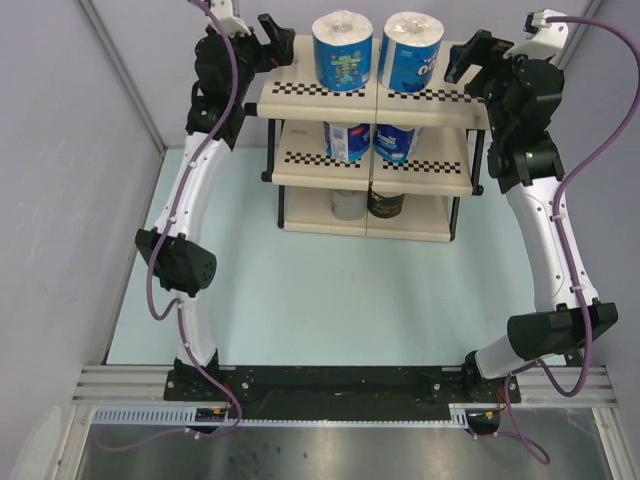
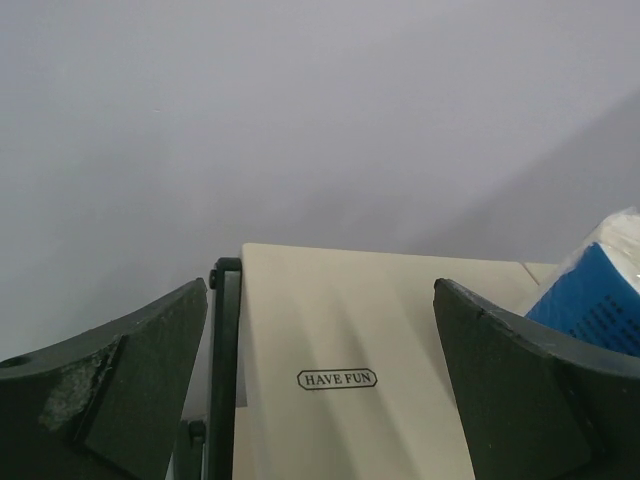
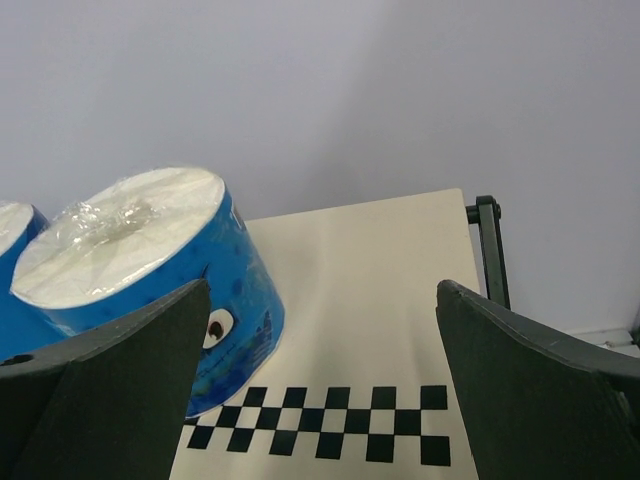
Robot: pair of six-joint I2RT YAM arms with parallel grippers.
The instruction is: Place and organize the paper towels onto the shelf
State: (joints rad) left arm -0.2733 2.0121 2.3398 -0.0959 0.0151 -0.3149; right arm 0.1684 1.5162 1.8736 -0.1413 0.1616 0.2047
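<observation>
The three-tier shelf [image 1: 300, 88] stands at the back of the table. Two blue-wrapped paper towels [image 1: 343, 50] [image 1: 412, 50] stand on its top board, two more [image 1: 347, 140] [image 1: 397, 142] on the middle board. A grey roll [image 1: 346, 203] and a dark-wrapped roll [image 1: 386, 203] stand on the bottom board. My left gripper [image 1: 272, 42] is open and empty over the top board's left end [image 2: 340, 340]. My right gripper [image 1: 466, 58] is open and empty over the top board's right end [image 3: 400, 300], beside a blue roll [image 3: 150, 270].
Grey walls [image 1: 60, 150] close in the left and the back. The pale blue table mat [image 1: 330, 300] lies in front of the shelf. A black rail [image 1: 340, 385] with both arm bases runs along the near edge.
</observation>
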